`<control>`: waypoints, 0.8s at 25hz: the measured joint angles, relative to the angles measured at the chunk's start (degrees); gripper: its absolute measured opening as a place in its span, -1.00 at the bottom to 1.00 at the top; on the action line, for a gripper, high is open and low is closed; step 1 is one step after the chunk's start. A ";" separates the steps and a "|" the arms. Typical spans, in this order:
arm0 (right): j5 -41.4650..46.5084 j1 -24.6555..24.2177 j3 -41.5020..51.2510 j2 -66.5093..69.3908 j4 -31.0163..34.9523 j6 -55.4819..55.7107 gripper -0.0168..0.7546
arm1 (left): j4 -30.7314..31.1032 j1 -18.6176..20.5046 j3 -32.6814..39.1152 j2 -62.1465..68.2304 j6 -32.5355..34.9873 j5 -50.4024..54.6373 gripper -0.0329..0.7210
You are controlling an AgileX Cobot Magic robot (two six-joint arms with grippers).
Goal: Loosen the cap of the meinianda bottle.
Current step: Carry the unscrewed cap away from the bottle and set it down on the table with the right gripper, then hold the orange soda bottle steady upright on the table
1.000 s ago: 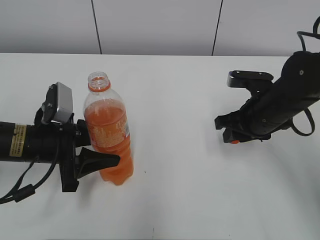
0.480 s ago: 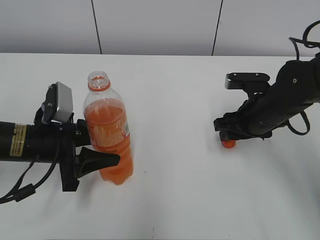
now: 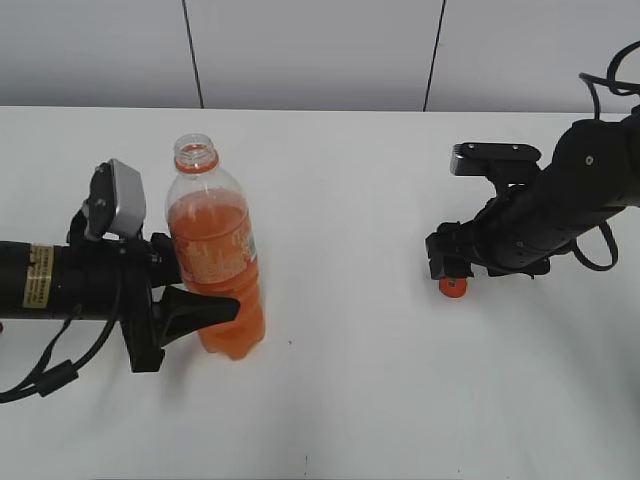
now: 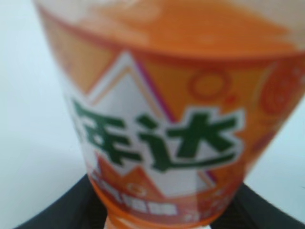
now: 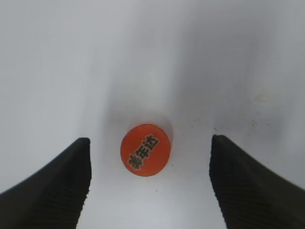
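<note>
Bright, even, diffuse light fills all three views, with the white table [image 3: 350,380] close to overexposed and no hard glare. In the exterior view, shadows are soft and faint: a pale one beneath the right gripper [image 3: 450,268] toward the table's right edge, and a weak one around the base of the meinianda bottle [image 3: 213,260] near the left edge. This view is reasonably sharp. The left wrist view is heavily out of focus, the bottle's label filling it as soft blurred shapes. The right wrist view is sharper at the cap [image 5: 145,149], which sits in a soft grey shadow; the table darkens slightly toward the top.
</note>
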 joint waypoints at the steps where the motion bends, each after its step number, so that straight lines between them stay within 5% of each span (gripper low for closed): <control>1: 0.05 0.00 0.00 0.00 0.14 0.00 0.54 | -0.67 0.00 0.00 0.00 0.12 0.14 0.05; 10: 0.33 0.00 0.00 0.00 0.43 0.00 0.55 | -13.24 0.00 0.00 0.05 4.63 2.87 0.05; 20: 0.43 0.00 0.00 0.00 0.43 0.00 0.55 | -12.04 0.05 0.00 0.05 5.79 2.77 0.11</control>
